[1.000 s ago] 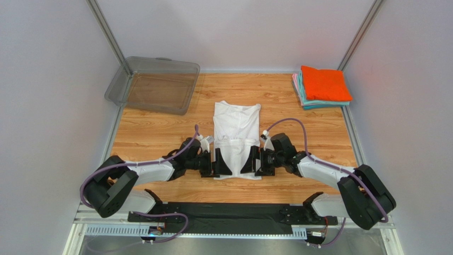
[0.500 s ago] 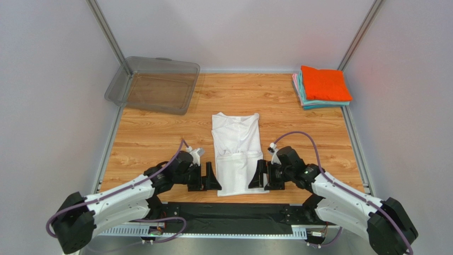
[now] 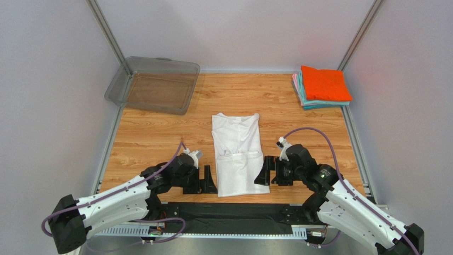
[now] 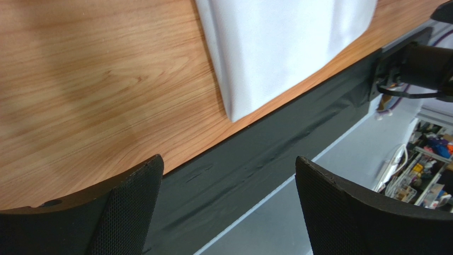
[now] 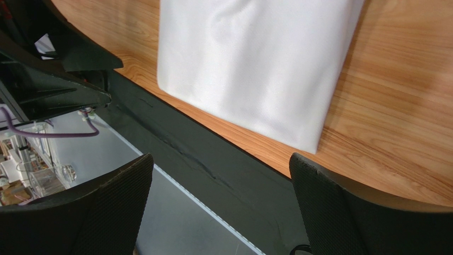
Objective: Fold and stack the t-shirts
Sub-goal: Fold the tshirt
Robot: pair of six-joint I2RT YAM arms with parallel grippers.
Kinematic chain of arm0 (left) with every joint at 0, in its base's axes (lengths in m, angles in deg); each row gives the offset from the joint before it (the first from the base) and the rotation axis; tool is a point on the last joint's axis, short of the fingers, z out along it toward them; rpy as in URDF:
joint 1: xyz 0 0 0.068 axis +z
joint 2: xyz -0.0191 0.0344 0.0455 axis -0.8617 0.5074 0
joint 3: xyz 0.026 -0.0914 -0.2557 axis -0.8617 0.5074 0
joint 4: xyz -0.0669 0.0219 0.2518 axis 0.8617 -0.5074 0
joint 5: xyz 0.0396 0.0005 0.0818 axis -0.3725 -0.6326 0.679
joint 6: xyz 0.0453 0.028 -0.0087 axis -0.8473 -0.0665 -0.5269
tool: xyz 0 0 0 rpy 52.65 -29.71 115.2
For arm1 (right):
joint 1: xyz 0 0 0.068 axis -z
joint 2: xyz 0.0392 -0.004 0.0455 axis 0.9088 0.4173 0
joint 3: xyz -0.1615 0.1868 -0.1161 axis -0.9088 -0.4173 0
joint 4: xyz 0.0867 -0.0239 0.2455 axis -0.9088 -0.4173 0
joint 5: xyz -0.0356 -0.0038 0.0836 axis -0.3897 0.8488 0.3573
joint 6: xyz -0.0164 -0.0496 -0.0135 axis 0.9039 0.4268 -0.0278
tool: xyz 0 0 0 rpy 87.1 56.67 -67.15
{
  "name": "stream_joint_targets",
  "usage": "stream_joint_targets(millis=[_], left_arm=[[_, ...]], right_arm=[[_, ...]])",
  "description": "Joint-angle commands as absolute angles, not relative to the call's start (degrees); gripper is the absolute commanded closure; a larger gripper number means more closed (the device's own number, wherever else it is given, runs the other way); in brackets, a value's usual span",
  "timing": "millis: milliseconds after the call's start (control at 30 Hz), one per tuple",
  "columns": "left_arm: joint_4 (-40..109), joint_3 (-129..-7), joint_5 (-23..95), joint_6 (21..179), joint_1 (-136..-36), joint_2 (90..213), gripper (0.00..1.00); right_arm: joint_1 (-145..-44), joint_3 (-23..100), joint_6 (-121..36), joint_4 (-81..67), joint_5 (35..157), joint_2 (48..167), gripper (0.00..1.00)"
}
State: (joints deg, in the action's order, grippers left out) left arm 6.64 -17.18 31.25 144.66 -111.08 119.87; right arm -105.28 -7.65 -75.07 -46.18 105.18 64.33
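white short-sleeved cotton t-shirt (image 3: 237, 154) lies folded lengthwise at the near edge of the wooden desk (image 3: 154, 138); likely soft and limp, best pinched at its near corners. left hand (image 3: 208, 179) and right hand (image 3: 264, 171) flank it, wide open, empty.

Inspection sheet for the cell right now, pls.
Surface: wood table, no damage seen.
Job's things: white t-shirt, folded to a long strip, centre; stack of folded shirts, orange on top, far right corner.
Clutter: grey bin, far left corner, looks empty.
End effectors: left end effector and right end effector open, either side of the shirt's near end, holding nothing.
Cables: purple cables arch clear of the shirt.
Surroundings: grey walls, cluttered shelves beyond the open front.
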Motion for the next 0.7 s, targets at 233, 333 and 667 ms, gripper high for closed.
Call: stream_joint_targets(millis=[233,333,667], left_arm=[[18.18,-18.11,34.91,150.04,-115.84,131.77,0.11],[21.34,-18.46,35.26,151.44,-118.12,135.55,0.15],[24.78,-18.29,38.86,155.93,-123.67,142.86,0.6]], right_arm=[[-105.33,-11.57,-79.35,-49.24,100.69,65.21,0.11],[-105.24,-12.8,-79.71,-48.8,100.6,65.3,0.16],[-105.33,-16.58,-81.46,-45.72,103.49,65.3,0.24]])
